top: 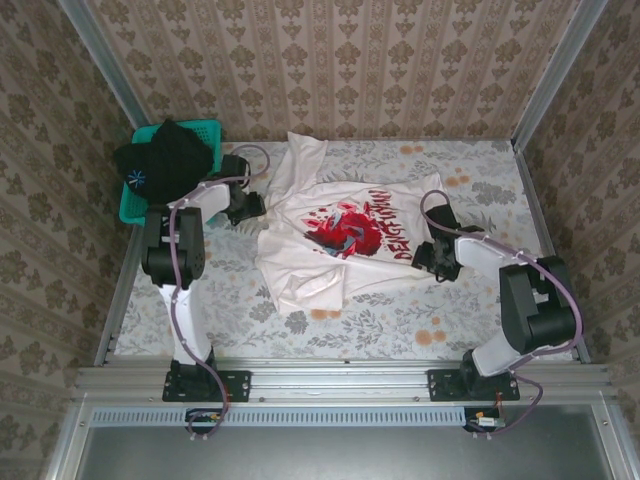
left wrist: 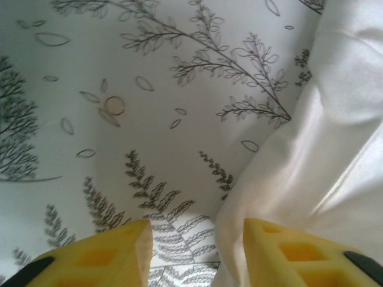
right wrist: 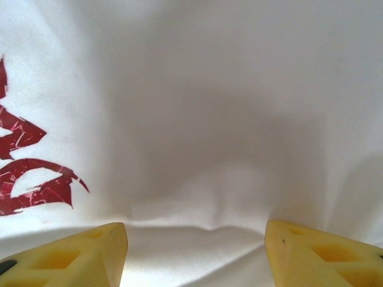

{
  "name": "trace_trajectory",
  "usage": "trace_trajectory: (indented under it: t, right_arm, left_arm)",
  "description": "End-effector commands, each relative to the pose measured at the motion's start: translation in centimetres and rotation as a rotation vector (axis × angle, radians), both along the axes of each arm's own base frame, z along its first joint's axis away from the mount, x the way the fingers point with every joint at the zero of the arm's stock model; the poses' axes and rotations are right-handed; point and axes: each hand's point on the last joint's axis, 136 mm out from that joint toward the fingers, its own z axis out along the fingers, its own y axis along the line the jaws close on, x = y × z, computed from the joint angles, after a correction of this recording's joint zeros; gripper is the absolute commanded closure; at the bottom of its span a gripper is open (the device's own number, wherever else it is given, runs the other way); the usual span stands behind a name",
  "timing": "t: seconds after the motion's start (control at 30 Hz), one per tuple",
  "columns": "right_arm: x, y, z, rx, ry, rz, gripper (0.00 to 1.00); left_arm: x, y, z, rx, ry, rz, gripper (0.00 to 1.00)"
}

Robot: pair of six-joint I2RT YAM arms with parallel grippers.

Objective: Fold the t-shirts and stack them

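The left arm (top: 170, 250) rises from lower left, elbow bent, wrist turned toward mid-frame; the left jaws stand apart. The right arm (top: 530, 300) folds leftward from lower right; the right jaws gape wider.

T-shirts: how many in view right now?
1 for sure: the white t-shirt lies rumpled on the table. A dark garment heaped in the teal basket at the far left may be a second; others could hide under it.

Room near, clutter far left
Bare table (top: 400, 325) lay free before the shirt (top: 335, 235); the basket (top: 133, 207) (dark cloth (top: 165, 155) heaped on it) blocked the far-left corner.
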Motion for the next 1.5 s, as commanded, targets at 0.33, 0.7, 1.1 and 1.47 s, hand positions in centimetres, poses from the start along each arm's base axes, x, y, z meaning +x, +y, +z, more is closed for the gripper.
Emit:
trace_trajectory:
  t: [0.33, 0.7, 1.1, 1.47]
  right_arm:
    - [0.7, 23.1, 9.5, 0.186, -0.385, 0.824, 0.3]
    - [-1.4, 31.3, 5.1, 0.168, -0.338, 1.279, 0.27]
    - [-1.9, 30.8, 0.9, -0.061, -0.243, 1.38, 0.33]
    - [-3.4, 31.5, 4.9, -0.066, -0.355, 1.405, 0.99]
  left_arm:
    - [-1.5, -11.1, 3.5, -0.056, -0.133, -0.322, 0.41]
    - [-0.5, -6.5, -4.3, 0.024, 0.068, -0.224, 0.42]
    - [0.1, -4.0, -4.5, 0.013, 0.085, -0.184, 0.42]
    - [3.5, -4.7, -3.6, -0.041, 0.053, -0.174, 0.43]
